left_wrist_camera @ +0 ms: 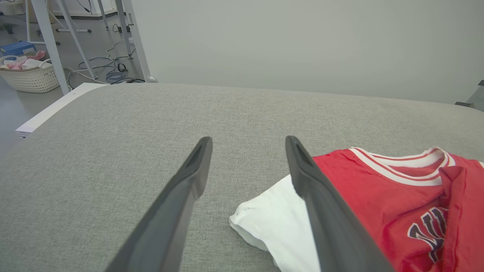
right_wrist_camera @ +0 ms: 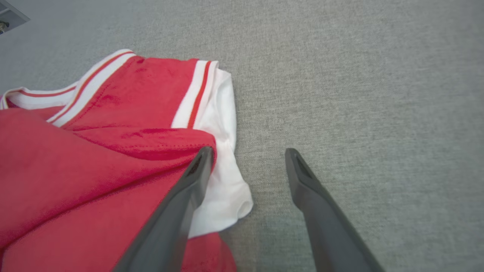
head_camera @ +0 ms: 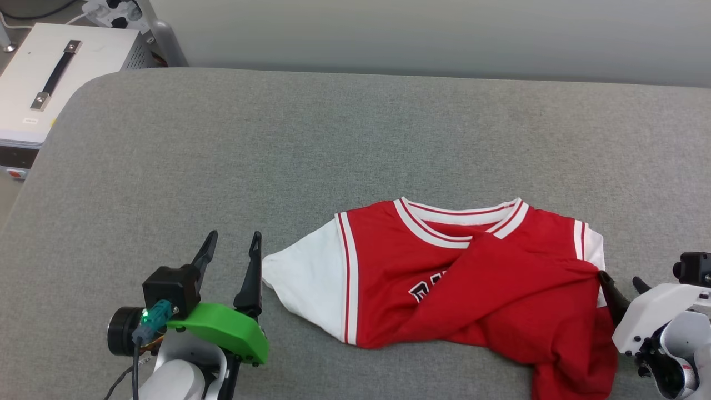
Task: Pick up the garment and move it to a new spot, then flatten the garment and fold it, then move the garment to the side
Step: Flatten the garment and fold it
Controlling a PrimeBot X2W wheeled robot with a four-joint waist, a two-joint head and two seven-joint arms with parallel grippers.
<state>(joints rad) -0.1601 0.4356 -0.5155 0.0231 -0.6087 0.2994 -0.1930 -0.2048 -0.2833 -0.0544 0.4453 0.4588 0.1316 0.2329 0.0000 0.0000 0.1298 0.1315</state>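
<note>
Left fingers (left_wrist_camera: 185,196) and right fingers (right_wrist_camera: 181,204) gape empty; the right, against the garment (head_camera: 389,261), may snag its folded hem, dragging it askew.

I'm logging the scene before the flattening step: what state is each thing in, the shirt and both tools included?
garment: lying on the grey surface, not flat, a red flap folded up across the lettering, held by neither tool.
left tool: open, empty, beside the white sleeve.
right tool: open, empty, one finger at the red fold's edge.
basket: has clothes in it.
</note>
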